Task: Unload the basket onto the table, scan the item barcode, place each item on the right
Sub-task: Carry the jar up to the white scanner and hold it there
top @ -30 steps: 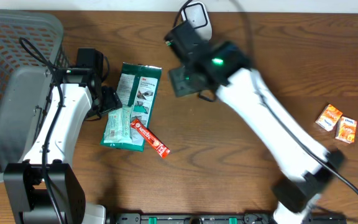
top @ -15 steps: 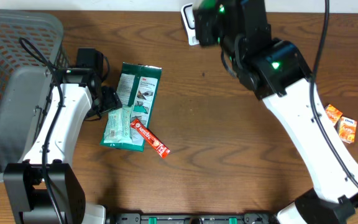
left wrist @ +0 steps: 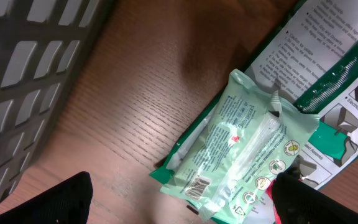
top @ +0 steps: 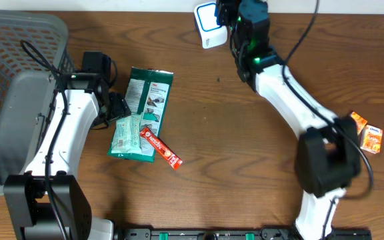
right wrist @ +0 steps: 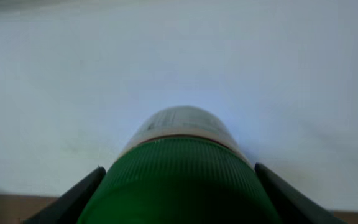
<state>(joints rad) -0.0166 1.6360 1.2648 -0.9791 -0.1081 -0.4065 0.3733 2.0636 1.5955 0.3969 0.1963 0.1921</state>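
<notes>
Grips a green-capped bottle (right wrist: 179, 162) in the right gripper (right wrist: 179, 190), jaws half spread against its ribbed cap, at the tabletop's far edge just beside the white scanner (top: 209, 25). Hangs the left gripper (left wrist: 188, 200) wide open, empty, over the green wipes pack (left wrist: 238, 149) near the left edge.

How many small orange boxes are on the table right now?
2 orange boxes, side by side near the table's right edge: one partly behind the right arm, the other just right of it. The arm could hide more.
</notes>
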